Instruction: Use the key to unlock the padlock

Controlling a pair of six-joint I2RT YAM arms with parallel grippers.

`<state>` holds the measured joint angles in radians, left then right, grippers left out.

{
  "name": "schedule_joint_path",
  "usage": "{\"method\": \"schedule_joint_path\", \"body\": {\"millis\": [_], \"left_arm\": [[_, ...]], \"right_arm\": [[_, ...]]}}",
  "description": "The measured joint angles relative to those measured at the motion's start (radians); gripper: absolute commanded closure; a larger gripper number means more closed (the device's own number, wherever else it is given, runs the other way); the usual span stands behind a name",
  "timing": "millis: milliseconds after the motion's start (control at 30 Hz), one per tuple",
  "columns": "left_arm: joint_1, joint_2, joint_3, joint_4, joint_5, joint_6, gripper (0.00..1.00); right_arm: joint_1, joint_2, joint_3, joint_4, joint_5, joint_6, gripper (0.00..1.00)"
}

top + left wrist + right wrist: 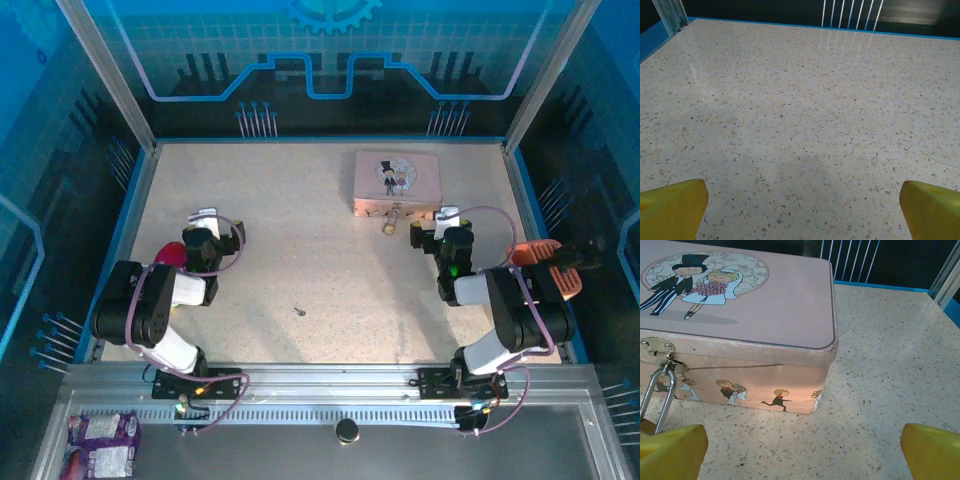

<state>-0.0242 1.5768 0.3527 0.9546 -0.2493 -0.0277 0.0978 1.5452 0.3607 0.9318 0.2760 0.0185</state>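
Yellow fingertips (670, 210) are poking in at the bottom corners of the left wrist view, far apart, so the left gripper (802, 212) is standing wide open and holding nothing. It is looking down at bare speckled table (800, 100).

The camera up high is showing much more. The key (299, 311) is lying as a tiny dark speck near the front of the table, between the two arms and well apart from both grippers. The padlock (390, 227) is sitting far back on the right, touching the front of the pink tin (398, 180) and just beside the right gripper (445, 218). A red thing (170, 253) is peeking out beside the left arm, and an orange thing (545, 262) is lying by the right arm (I cannot tell what they are). A purple packet (100, 440) is lying off the table at the near left corner.

The right wrist camera is showing the tin up close. Its own yellow tips are also standing far apart, open and empty. The lid, with a bride and groom on it, is sitting shut, so what is inside is hidden. The padlock's silvery loop is hanging through a clasp (657, 347) on the tin's front, and the fingertip at the left of that view is covering most of its brass body.
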Motion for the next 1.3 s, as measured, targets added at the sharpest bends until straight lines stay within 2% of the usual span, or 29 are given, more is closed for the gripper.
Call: {"method": "schedule_joint_path", "body": {"millis": [1033, 1167, 1300], "left_arm": [[-0.001, -0.009, -0.019, 0.032, 0.0, 0.0, 0.01], [-0.018, -0.088, -0.033, -0.004, 0.0, 0.008, 0.01], [-0.052, -0.248, -0.006, -0.137, -0.001, 0.026, 0.01]], "right_arm": [[0.0, 0.0, 0.0, 0.0, 0.0, 0.0, 0.0], [0.001, 0.0, 0.0, 0.006, -0.005, -0.006, 0.0], [0.022, -0.008, -0.012, 0.029, -0.025, -0.034, 0.0]]}}
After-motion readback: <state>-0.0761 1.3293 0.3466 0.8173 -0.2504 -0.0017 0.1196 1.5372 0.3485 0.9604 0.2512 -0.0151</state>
